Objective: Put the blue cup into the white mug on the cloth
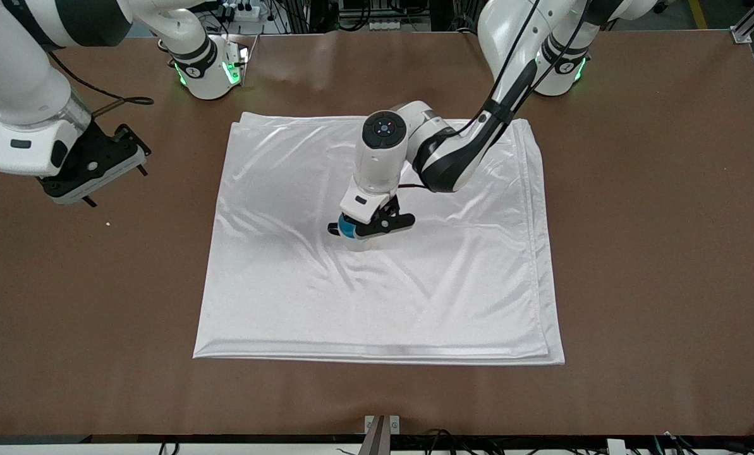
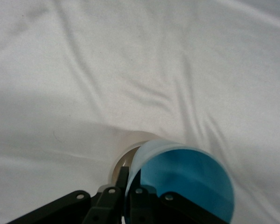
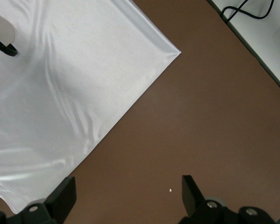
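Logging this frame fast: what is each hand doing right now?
Left hand: closed on the blue cup, over the white mug.
Right hand: open, empty, waiting over bare table.

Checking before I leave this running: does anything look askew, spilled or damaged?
Nothing spilled or damaged. The cloth is wrinkled but lies flat. The left gripper holds the blue cup tilted at the white mug. The right gripper waits open over bare table, where a tiny white speck lies.

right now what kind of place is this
Likely a robot lab: two Franka arms bolted to a brown table, aluminium framing and cables at its edges, and only a cloth, a cup and a mug as props.
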Robot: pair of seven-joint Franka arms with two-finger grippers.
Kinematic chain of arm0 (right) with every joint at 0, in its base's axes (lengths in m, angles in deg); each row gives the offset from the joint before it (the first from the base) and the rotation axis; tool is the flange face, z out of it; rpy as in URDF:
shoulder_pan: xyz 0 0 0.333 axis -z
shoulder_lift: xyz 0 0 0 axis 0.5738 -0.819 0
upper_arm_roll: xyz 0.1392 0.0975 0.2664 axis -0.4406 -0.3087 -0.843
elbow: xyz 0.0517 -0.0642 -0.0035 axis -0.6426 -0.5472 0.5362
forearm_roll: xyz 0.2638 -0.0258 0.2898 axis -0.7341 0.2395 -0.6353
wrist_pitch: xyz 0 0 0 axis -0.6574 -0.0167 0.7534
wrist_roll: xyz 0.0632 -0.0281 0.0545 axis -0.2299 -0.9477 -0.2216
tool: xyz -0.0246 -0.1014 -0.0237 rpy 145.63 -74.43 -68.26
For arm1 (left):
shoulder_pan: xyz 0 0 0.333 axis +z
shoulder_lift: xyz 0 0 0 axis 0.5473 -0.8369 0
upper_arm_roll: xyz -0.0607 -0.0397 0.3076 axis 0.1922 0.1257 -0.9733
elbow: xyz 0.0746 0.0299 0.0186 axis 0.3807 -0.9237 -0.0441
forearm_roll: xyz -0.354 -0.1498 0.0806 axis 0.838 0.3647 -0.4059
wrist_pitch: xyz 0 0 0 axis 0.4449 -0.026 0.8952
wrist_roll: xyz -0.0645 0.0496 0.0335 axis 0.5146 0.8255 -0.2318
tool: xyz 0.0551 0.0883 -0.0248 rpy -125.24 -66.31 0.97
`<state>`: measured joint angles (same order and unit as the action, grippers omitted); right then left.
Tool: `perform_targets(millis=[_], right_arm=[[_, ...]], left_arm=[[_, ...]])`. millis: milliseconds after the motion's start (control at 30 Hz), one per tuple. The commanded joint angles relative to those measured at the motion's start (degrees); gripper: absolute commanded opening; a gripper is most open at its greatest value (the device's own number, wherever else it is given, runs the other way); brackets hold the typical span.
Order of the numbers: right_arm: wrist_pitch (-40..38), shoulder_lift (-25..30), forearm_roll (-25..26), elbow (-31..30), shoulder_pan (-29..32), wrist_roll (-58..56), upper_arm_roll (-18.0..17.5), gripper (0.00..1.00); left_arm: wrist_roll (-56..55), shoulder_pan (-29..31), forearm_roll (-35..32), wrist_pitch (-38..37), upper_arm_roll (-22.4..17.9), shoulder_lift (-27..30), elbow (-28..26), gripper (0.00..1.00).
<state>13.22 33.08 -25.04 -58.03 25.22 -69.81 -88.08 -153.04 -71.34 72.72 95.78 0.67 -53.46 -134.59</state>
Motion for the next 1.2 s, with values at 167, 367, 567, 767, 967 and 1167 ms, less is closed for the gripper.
perform_targets(millis=[167,367,567,767,967,1167], right_arm=[[-5.06,-0.88,-1.25,5.68,4.52,7.32,-0.43,1.0],[-5.41,-0.97,-2.04,5.95,5.14,15.76,-0.43,1.0],[-6.38,-0.97,-2.39,5.95,5.58,23.23,-0.43,1.0],[-6.29,-0.89,-4.4,5.6,6.1,29.48,-0.43,1.0],[-6.38,-0.97,-7.58,4.98,8.92,31.42,-0.35,1.0],[-6.38,-1.85,-8.1,6.12,10.76,33.52,-0.43,1.0]], left_arm=[[-1.22,-1.13,-2.02,0.2,-0.31,-1.48,1.36,0.0],[-1.04,-1.3,-2.11,0.2,-0.31,-1.48,1.27,0.0],[-0.51,-1.21,-2.2,0.2,-0.31,-1.48,1.27,1.0],[-0.08,-1.04,-2.29,-0.15,-0.49,-0.86,1.27,1.0],[0.36,-0.69,-4.04,-1.38,-1.98,1.59,1.36,1.0],[4.48,-0.42,-5.63,-7.0,-4.88,6.07,1.36,1.0]])
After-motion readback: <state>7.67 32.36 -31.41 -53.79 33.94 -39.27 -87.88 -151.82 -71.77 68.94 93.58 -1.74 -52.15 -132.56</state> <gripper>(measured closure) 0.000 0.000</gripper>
